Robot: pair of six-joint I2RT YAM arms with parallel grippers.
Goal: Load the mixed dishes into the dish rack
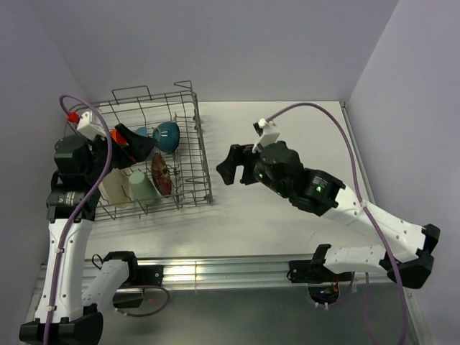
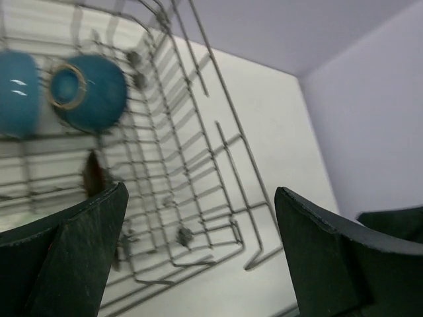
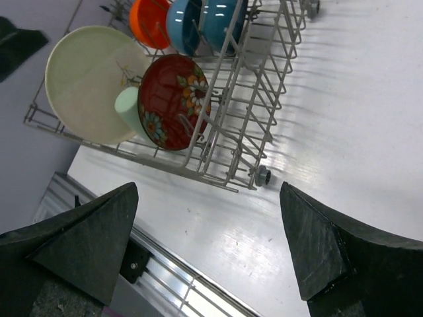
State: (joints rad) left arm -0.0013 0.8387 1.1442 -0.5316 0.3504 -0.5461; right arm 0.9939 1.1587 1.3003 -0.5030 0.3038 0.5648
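Note:
The grey wire dish rack (image 1: 188, 154) stands at the left of the table. In it are a teal bowl (image 1: 167, 135), a small blue bowl (image 1: 144, 132), an orange bowl (image 1: 117, 136), a red floral bowl (image 1: 161, 174), a pale green cup (image 1: 141, 187) and a cream plate (image 1: 113, 188). My left gripper (image 1: 144, 147) hovers over the rack, open and empty. My right gripper (image 1: 224, 167) is open and empty just right of the rack. The right wrist view shows the plate (image 3: 86, 82), cup (image 3: 129, 109) and red bowl (image 3: 173, 100) standing on edge.
The white table (image 1: 287, 129) stretches right of the rack to the wall. A metal rail (image 1: 215, 272) runs along the near edge. The rack's small wheel foot (image 3: 264, 175) sits at its near right corner. Purple cables loop above both arms.

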